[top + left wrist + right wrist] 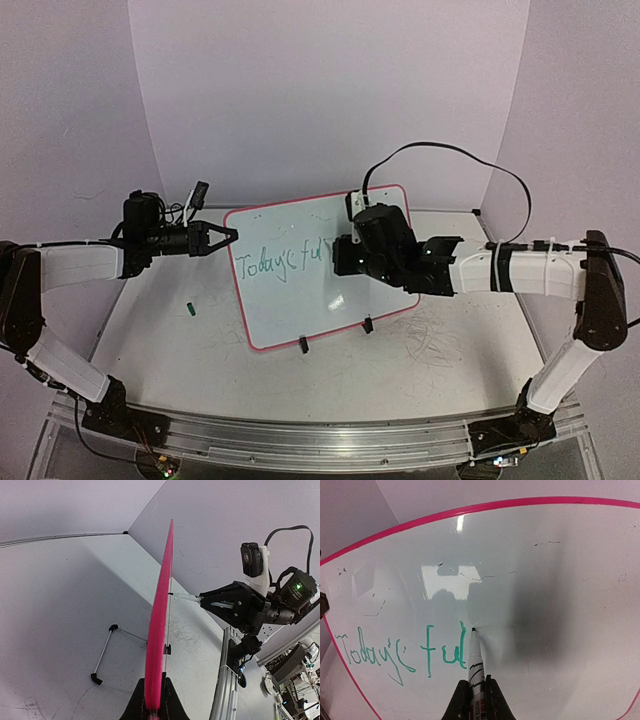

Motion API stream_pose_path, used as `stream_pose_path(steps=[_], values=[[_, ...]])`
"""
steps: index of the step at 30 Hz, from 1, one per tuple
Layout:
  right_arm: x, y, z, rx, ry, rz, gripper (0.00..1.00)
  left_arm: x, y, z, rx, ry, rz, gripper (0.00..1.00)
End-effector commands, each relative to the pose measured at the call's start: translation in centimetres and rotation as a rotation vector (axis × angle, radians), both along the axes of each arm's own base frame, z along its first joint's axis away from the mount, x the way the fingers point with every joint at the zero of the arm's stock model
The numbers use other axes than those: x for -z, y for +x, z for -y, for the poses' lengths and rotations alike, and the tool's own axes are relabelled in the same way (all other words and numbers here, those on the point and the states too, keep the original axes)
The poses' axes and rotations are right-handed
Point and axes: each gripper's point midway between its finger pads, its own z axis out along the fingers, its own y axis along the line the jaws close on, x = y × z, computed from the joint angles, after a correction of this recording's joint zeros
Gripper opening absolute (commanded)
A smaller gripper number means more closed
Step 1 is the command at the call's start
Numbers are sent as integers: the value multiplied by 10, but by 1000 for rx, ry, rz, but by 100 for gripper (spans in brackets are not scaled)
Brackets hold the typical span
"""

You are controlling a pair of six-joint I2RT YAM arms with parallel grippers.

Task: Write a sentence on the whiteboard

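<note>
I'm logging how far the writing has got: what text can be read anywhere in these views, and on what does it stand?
"Today's ful": the green handwritten sentence on the whiteboard, not yet finished.
Print on the barrel of the marker: too blurred to read.
No other text is legible in any view.

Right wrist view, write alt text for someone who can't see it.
The right gripper holds a white marker pen with its tip against a rectangular whiteboard with a thin red-pink frame, just right of green handwritten words reading "Today's ful".
</note>
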Motion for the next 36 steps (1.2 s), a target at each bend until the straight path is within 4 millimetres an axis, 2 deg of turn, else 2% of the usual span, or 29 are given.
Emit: stream_pose_path(steps=[1,4,10,17,30,36], values=[[-12,11,1,39,4,37,0,-7,7,2,-28,35,56,0],[-10,10,3,42,0,32,0,-7,7,2,-28,36,57,0],[10,1,8,25,-32,-19,0,-6,7,3,-27,37,54,0],[22,-7,11,9,-36,-55,0,-6,7,3,-27,37,55,0],[37,-21,12,-8,-42,-100,0,-7,7,4,-23,38,58,0],[35,-21,17,8,-47,-96,0,-6,7,4,-23,39,56,0]])
